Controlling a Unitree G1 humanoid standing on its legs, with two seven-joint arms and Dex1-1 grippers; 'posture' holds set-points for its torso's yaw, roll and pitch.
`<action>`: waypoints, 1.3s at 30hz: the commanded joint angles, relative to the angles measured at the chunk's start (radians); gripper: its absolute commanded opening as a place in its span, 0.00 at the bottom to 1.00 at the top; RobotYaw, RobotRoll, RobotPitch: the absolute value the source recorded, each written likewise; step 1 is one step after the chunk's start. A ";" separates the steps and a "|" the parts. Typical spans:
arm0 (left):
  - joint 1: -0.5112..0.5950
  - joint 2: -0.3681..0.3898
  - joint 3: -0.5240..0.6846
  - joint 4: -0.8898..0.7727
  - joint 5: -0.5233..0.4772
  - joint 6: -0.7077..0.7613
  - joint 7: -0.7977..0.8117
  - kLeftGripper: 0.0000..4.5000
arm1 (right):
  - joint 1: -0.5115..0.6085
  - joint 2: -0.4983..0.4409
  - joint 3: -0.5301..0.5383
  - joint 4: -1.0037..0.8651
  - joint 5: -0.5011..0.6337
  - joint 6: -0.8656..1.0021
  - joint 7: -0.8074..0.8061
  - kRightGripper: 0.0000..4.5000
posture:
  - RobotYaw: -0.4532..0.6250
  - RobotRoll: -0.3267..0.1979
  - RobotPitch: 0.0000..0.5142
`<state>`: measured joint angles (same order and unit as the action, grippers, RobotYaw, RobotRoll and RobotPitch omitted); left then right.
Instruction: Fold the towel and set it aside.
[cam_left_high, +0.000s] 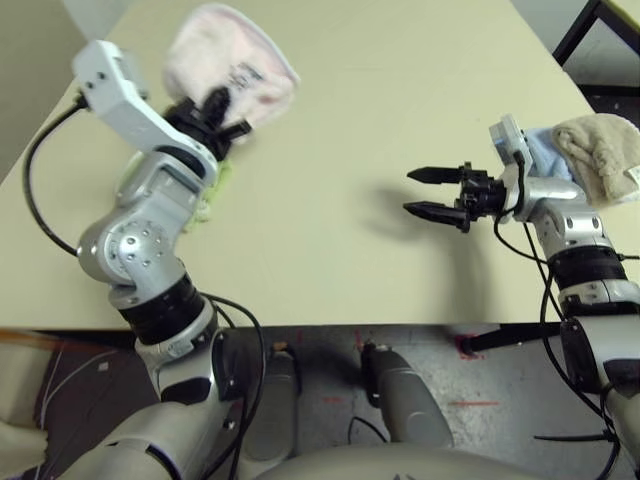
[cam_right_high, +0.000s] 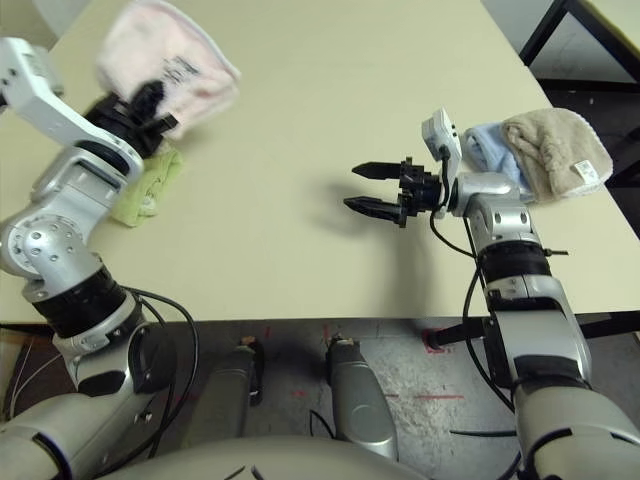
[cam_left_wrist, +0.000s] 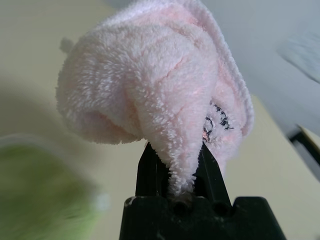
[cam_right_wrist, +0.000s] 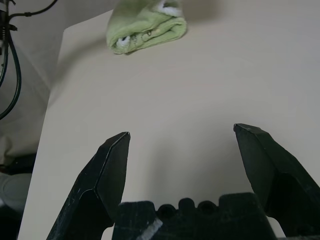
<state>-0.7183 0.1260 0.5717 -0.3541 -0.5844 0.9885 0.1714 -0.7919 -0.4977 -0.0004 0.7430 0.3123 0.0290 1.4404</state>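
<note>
The pale pink towel (cam_left_high: 232, 62) is bunched into a folded bundle and held up above the table's far left part. My left gripper (cam_left_high: 218, 112) is shut on its lower fold, and the dark embroidered logo (cam_left_wrist: 216, 118) shows beside the fingers (cam_left_wrist: 150, 170). My right gripper (cam_left_high: 424, 192) hovers open over the table's right half, well apart from the towel, with nothing between its fingers (cam_right_wrist: 107, 165).
A folded lime-green cloth (cam_right_high: 148, 185) lies on the table under my left forearm. At the right edge a light blue cloth (cam_right_high: 490, 143) lies beneath a beige towel (cam_right_high: 556, 150). The cream table (cam_left_high: 340, 130) spreads between the arms. A black frame (cam_left_high: 590, 30) stands beyond the far right corner.
</note>
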 joint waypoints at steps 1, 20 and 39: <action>0.024 0.000 0.041 0.015 -0.006 -0.005 0.057 0.01 | -0.021 0.003 0.008 0.042 -0.023 -0.031 0.016 1.00 | 0.60 0.62 0.30; 0.180 -0.052 0.105 -0.017 -0.030 0.066 0.239 0.56 | -0.097 0.072 -0.003 0.151 -0.059 -0.137 -0.009 1.00 | 0.64 0.62 0.30; 0.278 0.384 0.175 -0.204 -0.448 0.626 -0.042 0.99 | -0.171 0.119 -0.031 0.299 -0.084 -0.208 -0.056 1.00 | 0.71 0.62 0.30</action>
<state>-0.4853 0.4471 0.7647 -0.5553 -0.9437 1.5873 0.2053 -0.9579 -0.3703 -0.0130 1.0227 0.2337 -0.1705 1.4053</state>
